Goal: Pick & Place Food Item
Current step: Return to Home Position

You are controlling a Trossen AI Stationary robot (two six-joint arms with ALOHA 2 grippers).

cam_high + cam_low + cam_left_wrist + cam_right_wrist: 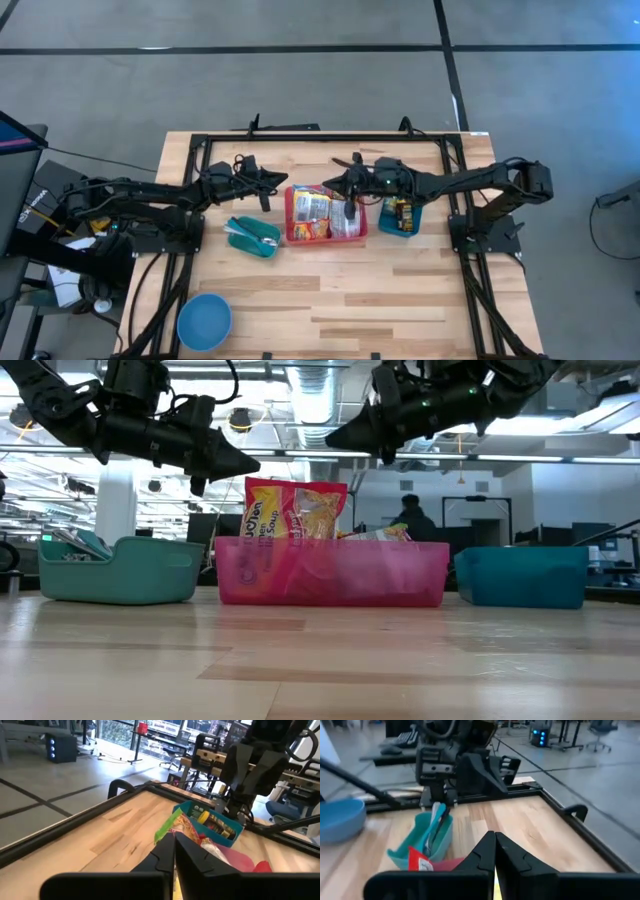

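Note:
A pink bin (326, 237) (330, 572) stands mid-table with food packets in it. A yellow-and-red noodle packet (295, 510) (312, 207) stands upright inside, rising above the rim. My left gripper (272, 184) (250, 463) (174, 846) hovers shut and empty just left of the bin, above rim height. My right gripper (334, 185) (335, 438) (495, 845) hovers shut and empty over the bin's far edge, higher up. The two tips point toward each other.
A teal bin (252, 236) (422, 840) with utensils sits left of the pink bin. A blue bin (400, 216) (212, 822) with bottles sits to its right. A blue bowl (204, 322) is near the front left corner. The near half of the table is bare wood.

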